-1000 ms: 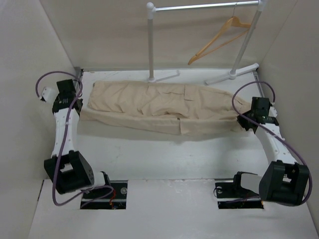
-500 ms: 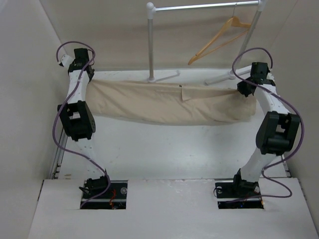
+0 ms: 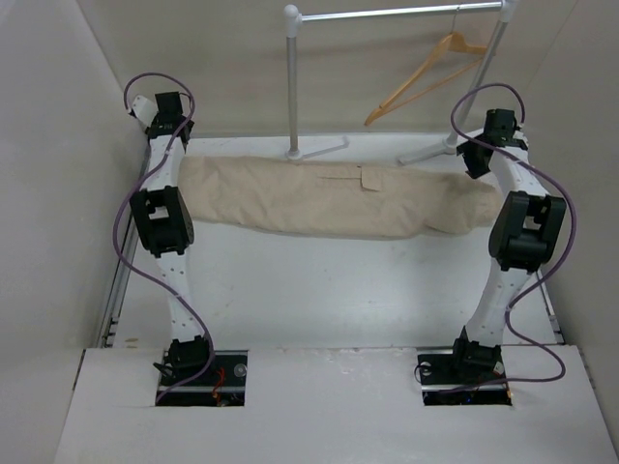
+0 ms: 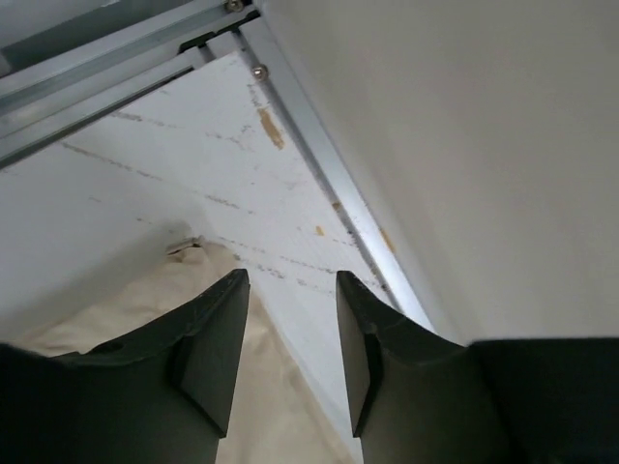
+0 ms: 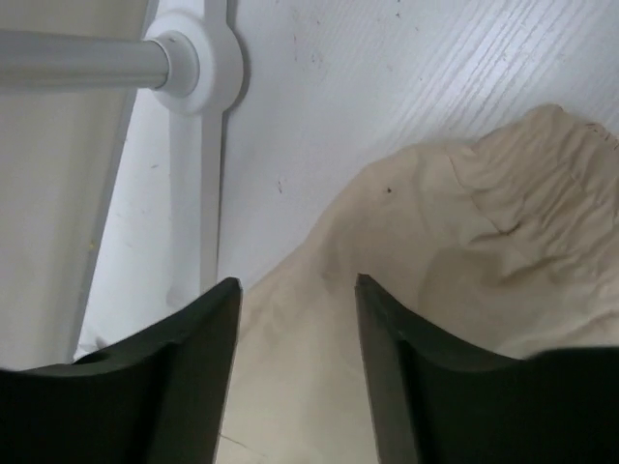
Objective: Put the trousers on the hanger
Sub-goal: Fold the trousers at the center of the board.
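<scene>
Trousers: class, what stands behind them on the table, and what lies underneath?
Behind the trousers stands the white rack, with the hanger hanging from its rail. Underneath, only the table shows around them; anything the cloth covers is hidden.

Trousers (image 3: 324, 198) flat on table (image 3: 319, 290), before rack (image 3: 292, 87); hanger (image 3: 382, 109) hanging at rack's right end.

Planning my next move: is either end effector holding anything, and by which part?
Nothing is held: left end effector and right end effector are open, empty, above the trousers.
</scene>
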{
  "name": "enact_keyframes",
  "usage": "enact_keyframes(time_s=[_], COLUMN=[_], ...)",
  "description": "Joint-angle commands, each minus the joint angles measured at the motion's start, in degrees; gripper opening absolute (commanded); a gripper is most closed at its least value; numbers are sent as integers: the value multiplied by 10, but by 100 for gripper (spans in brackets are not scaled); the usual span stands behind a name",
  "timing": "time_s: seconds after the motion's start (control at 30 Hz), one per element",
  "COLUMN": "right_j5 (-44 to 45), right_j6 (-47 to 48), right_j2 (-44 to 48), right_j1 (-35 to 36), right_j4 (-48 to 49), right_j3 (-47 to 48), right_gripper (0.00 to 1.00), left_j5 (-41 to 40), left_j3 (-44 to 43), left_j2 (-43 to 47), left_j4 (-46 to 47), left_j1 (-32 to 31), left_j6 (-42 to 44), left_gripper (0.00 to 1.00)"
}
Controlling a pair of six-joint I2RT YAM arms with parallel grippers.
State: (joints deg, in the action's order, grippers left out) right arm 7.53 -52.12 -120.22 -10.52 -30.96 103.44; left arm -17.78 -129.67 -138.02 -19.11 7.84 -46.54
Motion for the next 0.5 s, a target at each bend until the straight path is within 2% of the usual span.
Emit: enact_keyframes(time_s=[0.0, 0.13, 0.23, 0.3, 0.37, 0.4, 0.47], right_j5=[0, -3, -2, -2, -3, -5, -6], right_j6=[22, 44, 37, 19, -5, -16, -21], right_j2=[60, 163, 259, 313, 356, 367, 379], right_j1=[-1, 15, 19, 19, 19, 18, 17], right_j4=[10, 54, 100, 129, 143, 146, 147], right_j3=[-10, -144, -280, -358, -412, -429, -455], right_gripper=[64, 76, 74, 59, 29, 21, 18], left_j5=[29, 34, 41, 61, 84, 94, 113], left_j3=[46, 316, 510, 608, 667, 691, 718], left_j2=[89, 251, 356, 408, 433, 442, 445], left_j4=[59, 91, 119, 133, 152, 161, 179], left_j1=[-5, -12, -12, -10, -5, -1, 9], left_j6=[10, 0, -44, -68, -71, -74, -80], left_gripper=[44, 48, 48, 50, 54, 55, 58])
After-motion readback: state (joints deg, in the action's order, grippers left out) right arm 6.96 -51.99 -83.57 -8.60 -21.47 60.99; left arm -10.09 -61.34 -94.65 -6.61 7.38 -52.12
